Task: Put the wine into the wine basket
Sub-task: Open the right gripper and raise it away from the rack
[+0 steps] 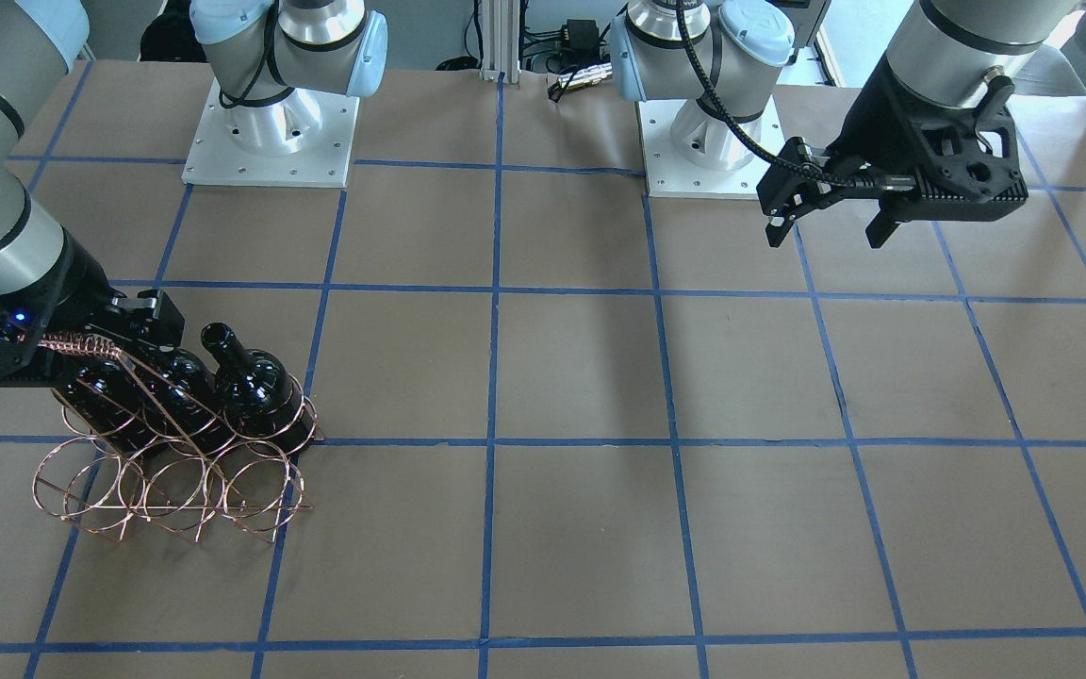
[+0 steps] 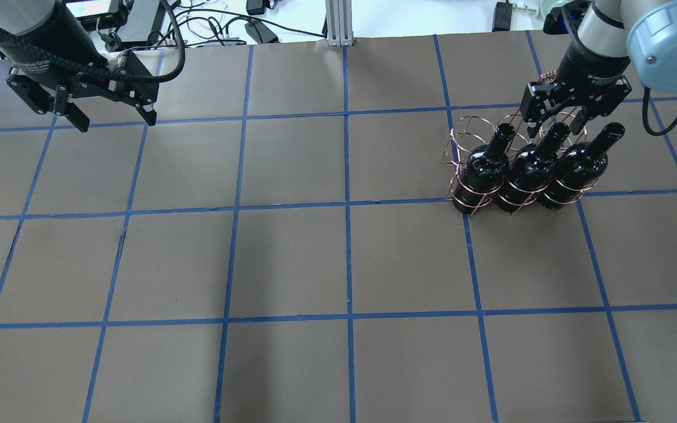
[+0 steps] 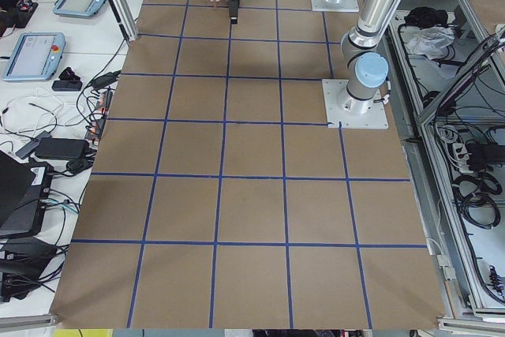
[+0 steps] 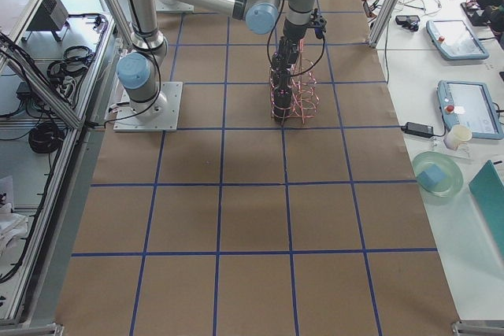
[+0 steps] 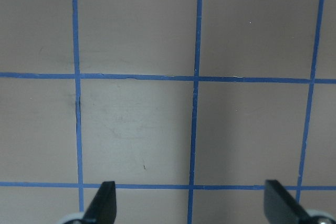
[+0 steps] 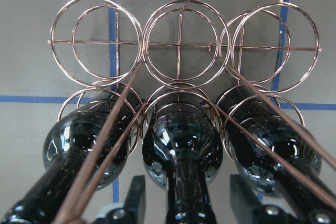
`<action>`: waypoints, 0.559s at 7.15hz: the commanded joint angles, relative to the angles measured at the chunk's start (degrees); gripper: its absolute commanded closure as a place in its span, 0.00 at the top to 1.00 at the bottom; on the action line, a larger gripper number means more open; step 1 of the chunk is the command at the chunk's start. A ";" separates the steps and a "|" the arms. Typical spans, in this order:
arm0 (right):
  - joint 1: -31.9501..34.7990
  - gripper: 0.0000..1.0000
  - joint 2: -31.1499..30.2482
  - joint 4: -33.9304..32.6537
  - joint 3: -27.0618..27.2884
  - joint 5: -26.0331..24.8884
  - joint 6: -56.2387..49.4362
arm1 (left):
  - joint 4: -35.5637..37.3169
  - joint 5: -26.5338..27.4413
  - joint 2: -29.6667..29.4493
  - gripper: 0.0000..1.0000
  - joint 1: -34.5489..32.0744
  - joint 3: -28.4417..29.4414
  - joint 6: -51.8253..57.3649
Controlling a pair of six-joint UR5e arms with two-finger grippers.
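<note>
Our right tool gapes open astride the neck of the middle wine, not touching it. We see that wine standing in the basket, in the middle ring of the row nearer the robot, flanked by two more bottles. Our left tool hangs open and empty over the counter, well apart.

Brown worktop, gridded with blue tape. At 2 o'clock in the overhead view, wine basket standing directly on it, three wine bottles slotted in the nearer row of rings.
</note>
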 commanded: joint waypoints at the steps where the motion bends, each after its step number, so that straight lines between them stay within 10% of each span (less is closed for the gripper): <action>1: 2.54 1.00 -2.12 3.69 -4.47 -1.44 0.80 | 0.02 0.00 0.05 1.00 0.07 0.00 0.00; 4: 13.26 1.00 -7.66 8.81 -5.73 -1.63 10.62 | 0.19 -0.09 0.14 1.00 -0.10 0.09 0.00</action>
